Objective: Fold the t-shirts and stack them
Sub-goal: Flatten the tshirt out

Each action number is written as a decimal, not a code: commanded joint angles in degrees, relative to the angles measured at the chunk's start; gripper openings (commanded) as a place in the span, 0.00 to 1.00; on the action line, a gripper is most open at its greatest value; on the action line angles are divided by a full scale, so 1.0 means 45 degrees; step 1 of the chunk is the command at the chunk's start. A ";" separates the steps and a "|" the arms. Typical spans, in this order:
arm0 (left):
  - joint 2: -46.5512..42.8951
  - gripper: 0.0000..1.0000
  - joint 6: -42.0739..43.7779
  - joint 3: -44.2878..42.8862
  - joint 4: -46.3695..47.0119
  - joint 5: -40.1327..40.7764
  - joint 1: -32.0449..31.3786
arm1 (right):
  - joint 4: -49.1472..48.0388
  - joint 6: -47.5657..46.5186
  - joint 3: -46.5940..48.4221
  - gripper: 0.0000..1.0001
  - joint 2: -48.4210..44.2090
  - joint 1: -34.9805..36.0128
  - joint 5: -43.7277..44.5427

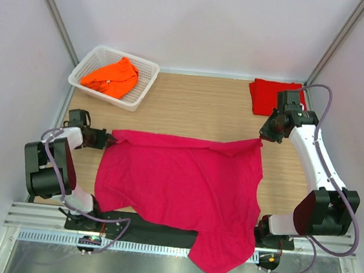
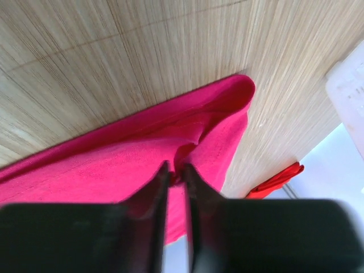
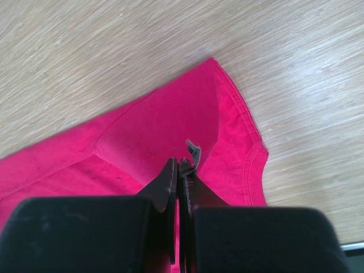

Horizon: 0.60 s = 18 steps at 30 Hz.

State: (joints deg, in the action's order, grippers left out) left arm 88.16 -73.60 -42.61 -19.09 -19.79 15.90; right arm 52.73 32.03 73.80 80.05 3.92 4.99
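One magenta-pink cloth t-shirt (image 1: 176, 188) overhangs the near edge of the wooden table (image 1: 198, 105); left fingers (image 2: 154, 196) and right fingers (image 3: 166, 182) each pinch a far corner. Beyond it lie open wood, one red cloth t-shirt (image 1: 267, 96), and one orange cloth t-shirt (image 1: 113, 77) in a white lattice basket (image 1: 147, 84).

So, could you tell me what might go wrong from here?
The left gripper and right gripper pinch only thin edges of the magenta-pink shirt; tension between them could pull a corner free. The shirt's lower part hangs over the near edge of the table against the right arm's base, so dragging it may snag there.
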 commanded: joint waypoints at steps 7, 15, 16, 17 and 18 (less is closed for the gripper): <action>-0.0195 0.00 0.0964 -0.0901 0.0046 -0.0563 0.0099 | -0.0272 0.0128 0.1195 0.01 0.0296 -0.0052 0.0140; -0.0919 0.00 0.2663 -0.3162 -0.1850 0.0121 0.0099 | -0.0311 0.0908 0.2992 0.01 0.0999 -0.0266 0.0530; -0.0997 0.00 0.3090 -0.3516 -0.2334 0.0237 0.0099 | -0.0408 0.0987 0.3420 0.01 0.1039 -0.0344 0.0589; -0.0997 0.00 0.3288 -0.3867 -0.2649 0.0412 0.0099 | -0.0506 0.1103 0.3656 0.01 0.1116 -0.0422 0.0705; -0.1017 0.00 0.3522 -0.4722 -0.3077 0.0684 0.0099 | -0.0603 0.1240 0.3891 0.01 0.1156 -0.0481 0.0765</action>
State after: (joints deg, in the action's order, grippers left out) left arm 86.26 -63.20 -56.58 -27.59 -19.18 15.90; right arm 52.56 35.05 86.52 85.23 2.83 6.00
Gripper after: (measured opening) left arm 0.006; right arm 0.036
